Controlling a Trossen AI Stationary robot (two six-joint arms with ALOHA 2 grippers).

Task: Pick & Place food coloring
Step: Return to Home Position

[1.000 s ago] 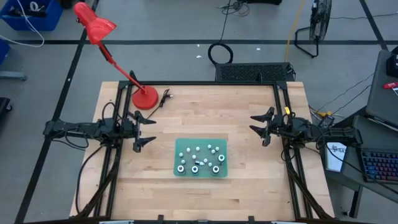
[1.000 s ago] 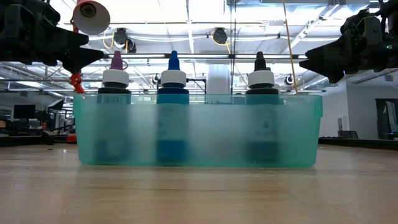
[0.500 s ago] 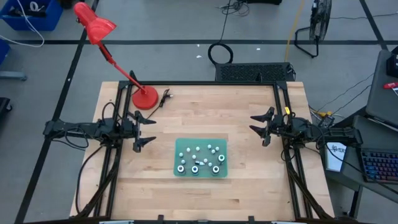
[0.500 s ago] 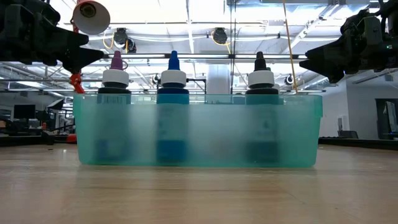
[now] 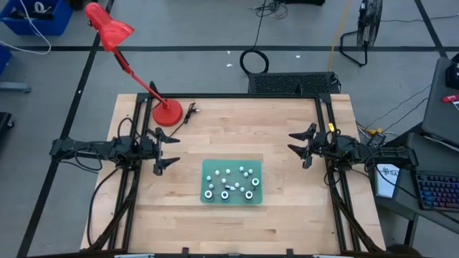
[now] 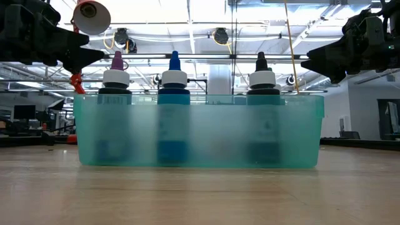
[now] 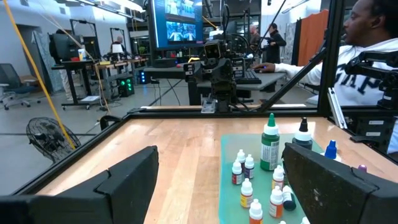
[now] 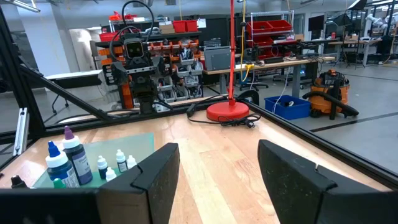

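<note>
All but one of the food coloring bottles (image 5: pixel 230 183) stood upright in the green bin (image 6: pixel 200 134) at mid-table, long axes vertical, tips skyward. The left gripper (image 5: pixel 172 150) and right gripper (image 5: pixel 292 143) hung either side, well clear, fingers spread and holding nothing. A red lamp (image 5: pixel 167 112) stood beyond the left one.

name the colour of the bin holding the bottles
Translucent teal-green; the bin shows best in the low view.

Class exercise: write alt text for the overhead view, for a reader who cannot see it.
A green rectangular plastic bin of small white-capped food coloring bottles sits near the middle of a pale wooden table. The left gripper and right gripper wait open and empty on either side. A red desk lamp stands at the back left.
</note>
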